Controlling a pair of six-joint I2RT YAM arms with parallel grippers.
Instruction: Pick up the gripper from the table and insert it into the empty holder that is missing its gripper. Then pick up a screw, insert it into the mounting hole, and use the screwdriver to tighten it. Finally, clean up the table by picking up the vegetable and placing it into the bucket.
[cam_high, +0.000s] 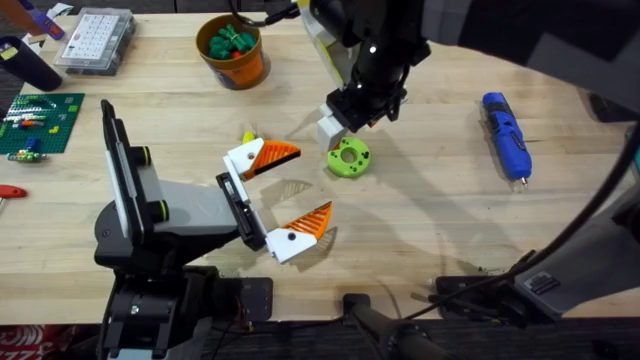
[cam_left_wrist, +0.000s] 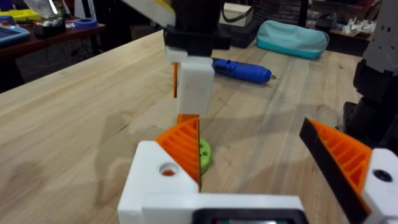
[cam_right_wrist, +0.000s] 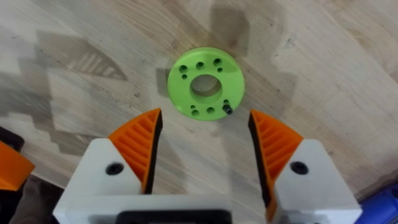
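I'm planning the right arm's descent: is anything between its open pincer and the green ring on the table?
Nothing visible. The right pincer hangs open above the round green plastic ring, which lies alone on bare light wooden planks. The left pincer stands off to the side.

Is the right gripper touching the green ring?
Apart. In the right wrist view, bare table shows between the open right gripper and the green ring.

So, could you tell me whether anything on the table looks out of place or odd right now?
Nothing looks spilled or damaged. The green ring-shaped part lies flat on the table, a small dark screw standing in one of its rim holes. The screwdriver lies untouched, and the bucket is upright, with green pieces inside.
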